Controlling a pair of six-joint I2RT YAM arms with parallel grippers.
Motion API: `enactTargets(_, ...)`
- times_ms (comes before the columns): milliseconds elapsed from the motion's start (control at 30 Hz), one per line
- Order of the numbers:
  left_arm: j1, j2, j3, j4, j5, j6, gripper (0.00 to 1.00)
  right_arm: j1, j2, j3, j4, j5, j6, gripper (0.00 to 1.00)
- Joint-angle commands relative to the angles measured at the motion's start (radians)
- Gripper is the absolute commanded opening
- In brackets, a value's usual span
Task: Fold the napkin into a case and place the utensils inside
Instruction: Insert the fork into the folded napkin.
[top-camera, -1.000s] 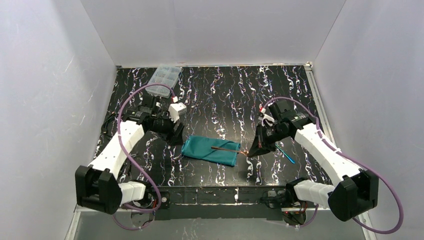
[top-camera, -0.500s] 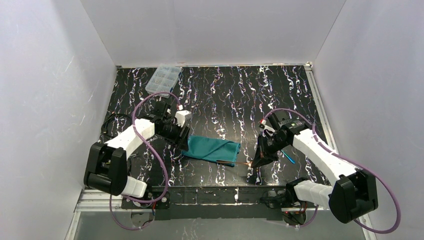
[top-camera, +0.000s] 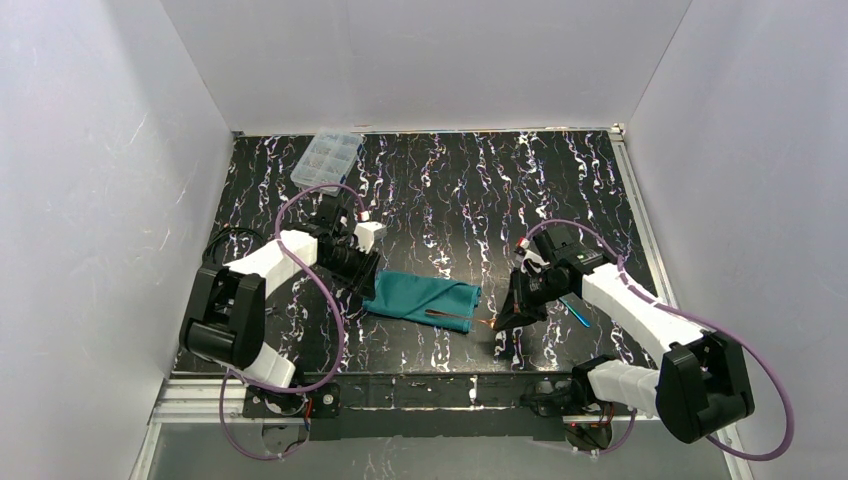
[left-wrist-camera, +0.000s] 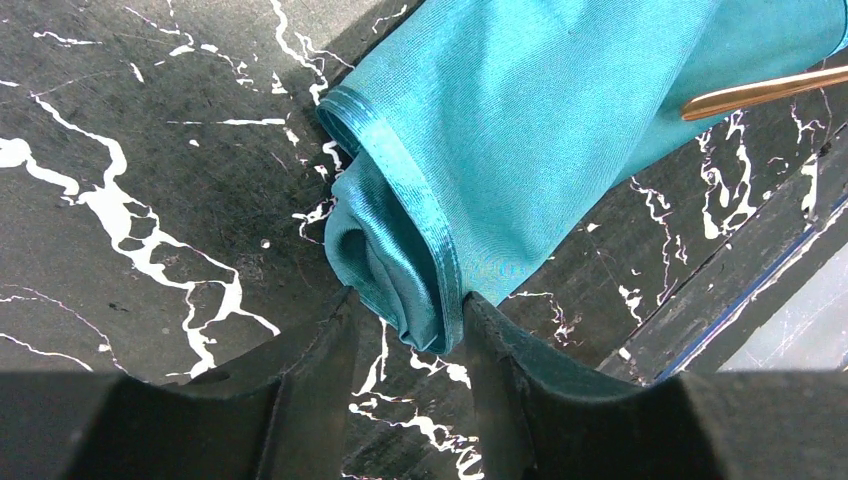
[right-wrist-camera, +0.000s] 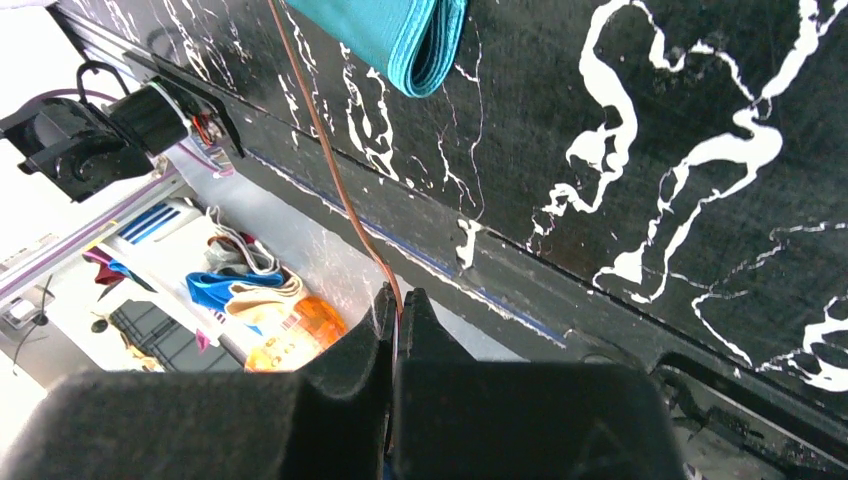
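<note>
Top view: case (top-camera: 425, 298) = teal-green cloth folded to a flat oblong, lying slantwise near centre of black white-veined worktop (top-camera: 450, 200), long axis left-right; left claw (top-camera: 368, 285) sits at its left end, jaws hidden by the wrist from here; right claw (top-camera: 503, 320) is just right of the near-right corner, pinched on a thin coppery utensil (top-camera: 450, 315) that reaches left to the case's near edge; whether its tip is in or on the cloth is too small to tell; blue stick (top-camera: 577, 312) lies by the right arm, partly covered; clear box (top-camera: 325, 158) far left.

Left wrist: case (left-wrist-camera: 560, 130) shows satin weave, stitched hem, end rolled in soft layers; left claw (left-wrist-camera: 405, 310) stands part open astride that rolled end, fingers (left-wrist-camera: 500, 345) touching the cloth; firm pinch or not, can't tell; gold utensil (left-wrist-camera: 760, 92) cut off at right edge.

Right wrist: right claw (right-wrist-camera: 398, 300) closed tight on the utensil (right-wrist-camera: 335, 190), a thin brown rod running up out of frame, head unseen; case (right-wrist-camera: 400, 35) corner only, layered edge showing; stuff beyond the worktop edge is blurry.
</note>
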Motion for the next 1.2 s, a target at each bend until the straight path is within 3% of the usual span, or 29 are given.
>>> enactTargets(0,-0.003,0.008,0.02,-0.007,-0.011,0.023,0.4,-0.003,0.013,-0.031,0.094,-0.033,0.028,0.01)
enactTargets(1167,-0.008,0.079,0.033,-0.044,-0.054,0.085,0.26,0.0,0.115,-0.211,0.582,-0.114,0.155,0.01)
